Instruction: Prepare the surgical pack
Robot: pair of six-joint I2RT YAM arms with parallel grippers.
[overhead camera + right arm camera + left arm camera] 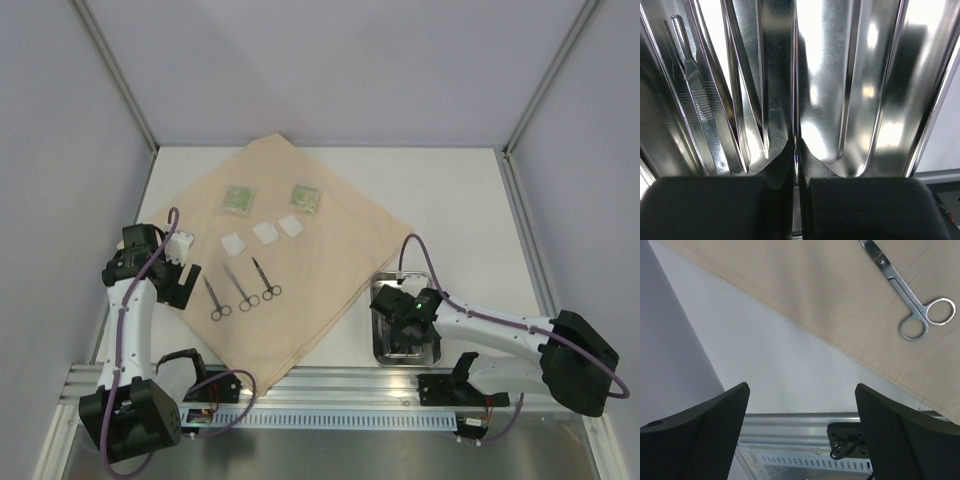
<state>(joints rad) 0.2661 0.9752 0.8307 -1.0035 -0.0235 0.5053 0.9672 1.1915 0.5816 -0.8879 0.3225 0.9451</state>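
We see a white counter (450,190) bearing a tan cloth (320,250) spread flat. Just right of the cloth's near-right edge sits a steel tray (384,348).

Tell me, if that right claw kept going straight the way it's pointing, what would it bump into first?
Most likely the bare floor of the steel tray: the shut right gripper points down into it. The tweezers lie off to the side. How close it is I can't tell.
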